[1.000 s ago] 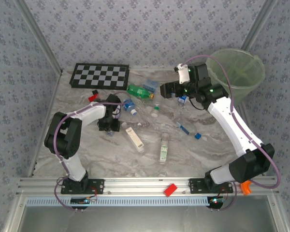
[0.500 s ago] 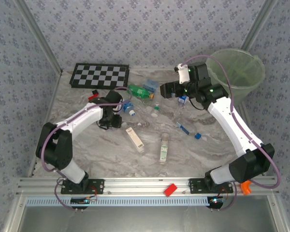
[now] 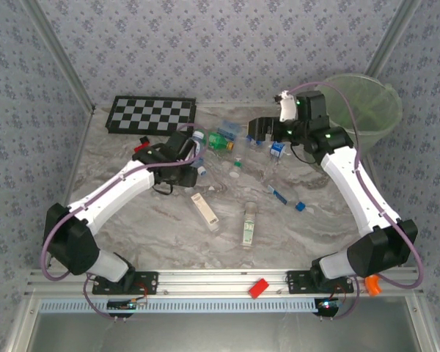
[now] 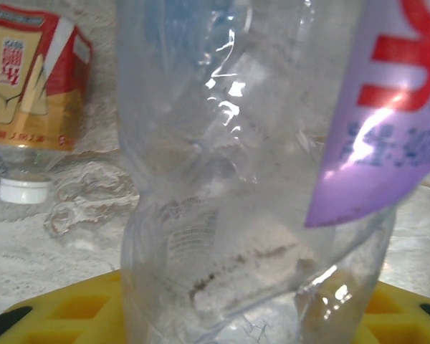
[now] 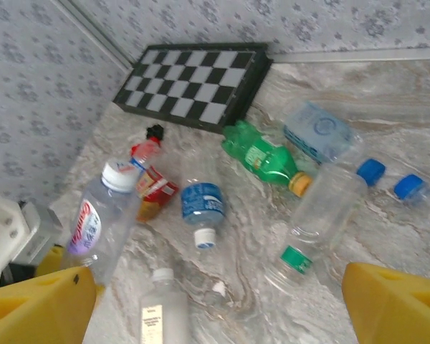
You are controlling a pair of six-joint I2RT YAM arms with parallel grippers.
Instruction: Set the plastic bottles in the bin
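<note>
One pale-green bin (image 3: 359, 103) sits upper right in the frame on the desk (image 3: 301, 235), well apart from the left hand (image 3: 182, 152) at centre-left, clamped on a clear, crumpled purple-labelled bottle (image 4: 222, 179). Its thin walls could buckle and slip loose on that long carry. The right hand (image 5: 215, 308) gapes empty above loose bottles (image 5: 261, 154).

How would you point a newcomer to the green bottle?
Start at the black-and-white chequered board at the far side of the table. Just off its near right corner lies the green bottle, on its side. Unlike the clear bottles around it, its body is solid green with an orange cap.
</note>
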